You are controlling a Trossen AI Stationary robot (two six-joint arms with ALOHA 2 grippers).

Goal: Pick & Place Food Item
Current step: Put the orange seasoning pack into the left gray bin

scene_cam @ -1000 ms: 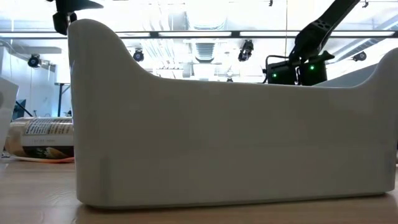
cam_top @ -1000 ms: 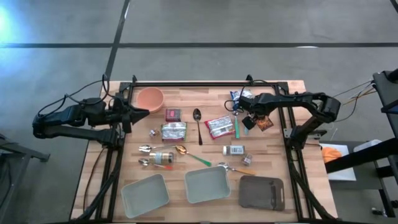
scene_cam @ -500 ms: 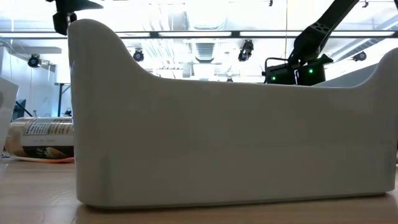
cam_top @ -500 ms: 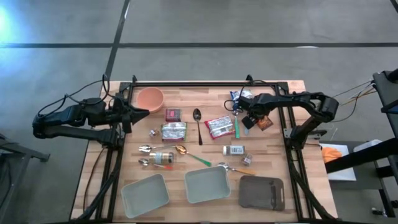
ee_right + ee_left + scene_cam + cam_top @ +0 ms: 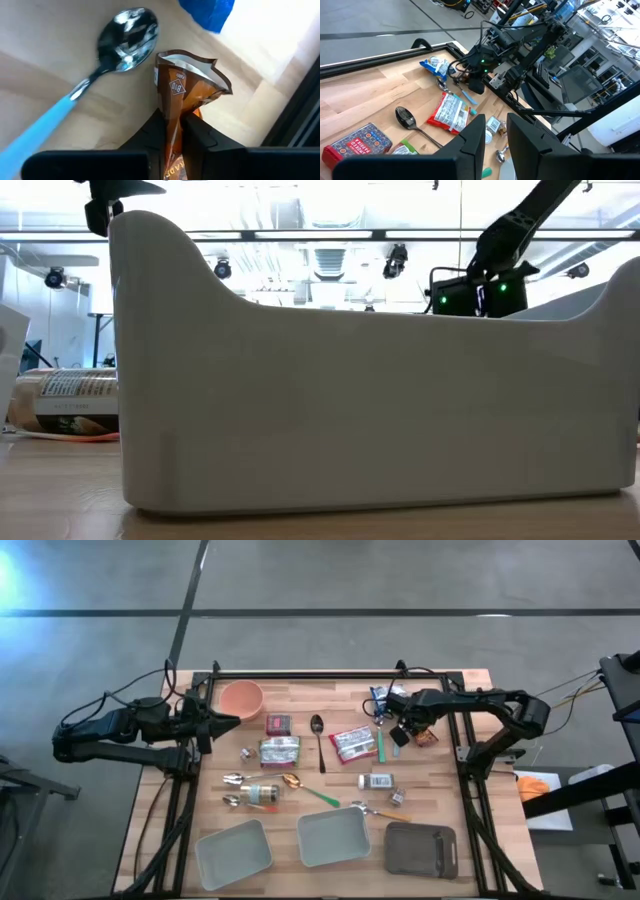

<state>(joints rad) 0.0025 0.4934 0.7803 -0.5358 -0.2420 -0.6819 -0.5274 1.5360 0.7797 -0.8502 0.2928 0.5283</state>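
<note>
Wooden table (image 5: 300, 780) (light planks) carries spoons (image 5: 317, 726), snack packets (image 5: 353, 744), trays (image 5: 330, 837), a pink bowl (image 5: 241, 697).

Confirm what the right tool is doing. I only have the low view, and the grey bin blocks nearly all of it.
Observer: The right tool is shut on a brown packet, pinching its lower part, over by the table's right side.
Operator: Is it off the table yet?
Observer: Can't tell. The right wrist view shows the packet standing upright between the fingers, with wood right behind it.
Operator: Anything close enough to snag?
Observer: A blue-handled spoon lies right beside the packet, apart from the grip, and a blue wrapper sits just beyond it.
Operator: And the left arm?
Observer: The left tool holds nothing and waits at the table's left edge, next to the pink bowl.
</note>
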